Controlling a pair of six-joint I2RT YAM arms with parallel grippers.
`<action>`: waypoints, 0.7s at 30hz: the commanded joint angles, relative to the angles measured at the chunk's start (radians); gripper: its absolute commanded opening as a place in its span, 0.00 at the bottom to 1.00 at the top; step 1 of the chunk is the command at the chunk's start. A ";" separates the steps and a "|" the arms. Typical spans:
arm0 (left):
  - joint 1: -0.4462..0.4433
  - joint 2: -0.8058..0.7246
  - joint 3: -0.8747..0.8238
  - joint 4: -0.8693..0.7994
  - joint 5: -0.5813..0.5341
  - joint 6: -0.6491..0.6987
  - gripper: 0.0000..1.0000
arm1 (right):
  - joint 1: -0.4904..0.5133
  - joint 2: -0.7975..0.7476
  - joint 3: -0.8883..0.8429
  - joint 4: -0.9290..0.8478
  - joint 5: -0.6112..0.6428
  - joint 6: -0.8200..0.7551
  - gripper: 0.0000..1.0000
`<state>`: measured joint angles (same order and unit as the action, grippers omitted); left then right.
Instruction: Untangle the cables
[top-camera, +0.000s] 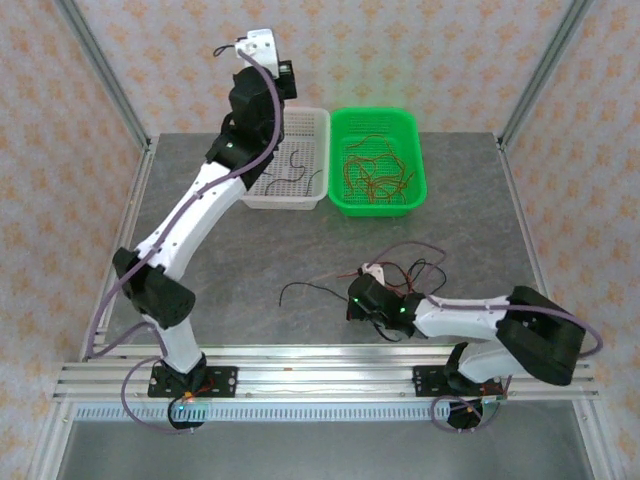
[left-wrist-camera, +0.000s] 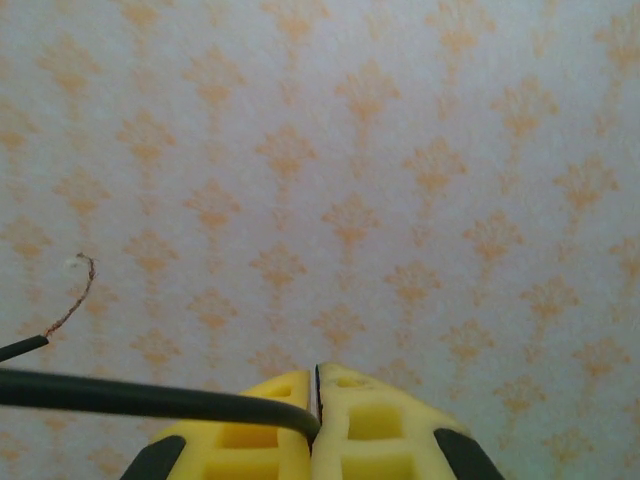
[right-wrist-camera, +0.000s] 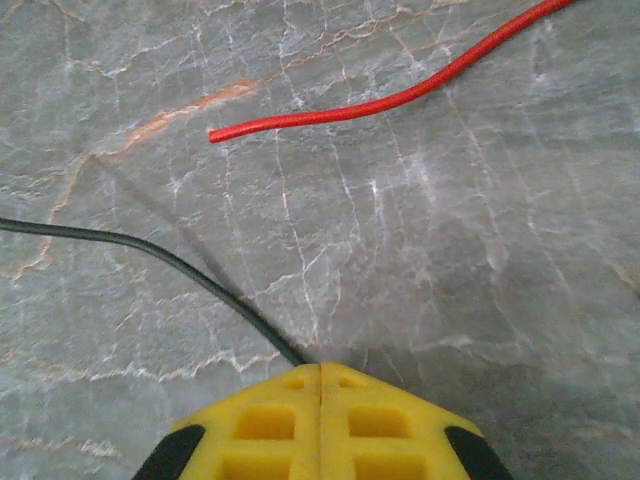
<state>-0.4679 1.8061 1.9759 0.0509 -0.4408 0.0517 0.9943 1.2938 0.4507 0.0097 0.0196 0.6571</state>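
Seen from above, the left arm (top-camera: 190, 220) reaches high over a white basket (top-camera: 325, 150) that holds a few black cables (top-camera: 292, 160). Just beside it, a green basket (top-camera: 378, 112) holds a tangle of red cables (top-camera: 375, 175). The right arm (top-camera: 450, 315) lies low on the counter (top-camera: 250, 250) among loose cables (top-camera: 410, 270).

At the left wrist, the left fingers (left-wrist-camera: 330, 385) are clenched on a black cable (left-wrist-camera: 150, 398) that runs off leftward against patterned wallpaper.

At the right wrist, the right fingers (right-wrist-camera: 335, 380) pinch the end of a black wire (right-wrist-camera: 170, 262) that lies on the counter. A red wire (right-wrist-camera: 400, 97) lies apart from it.
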 joint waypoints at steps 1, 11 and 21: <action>0.033 0.079 0.067 0.043 0.100 -0.036 0.00 | 0.006 -0.071 0.014 -0.124 -0.009 0.025 0.05; 0.081 0.284 0.060 0.036 0.139 -0.076 0.00 | 0.007 -0.208 0.033 -0.206 0.027 0.077 0.06; 0.118 0.335 -0.065 -0.054 0.217 -0.197 0.00 | 0.007 -0.296 0.066 -0.285 0.054 0.093 0.07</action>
<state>-0.3634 2.1151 1.9179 0.0483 -0.2672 -0.0849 0.9943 1.0229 0.4904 -0.2188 0.0292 0.7330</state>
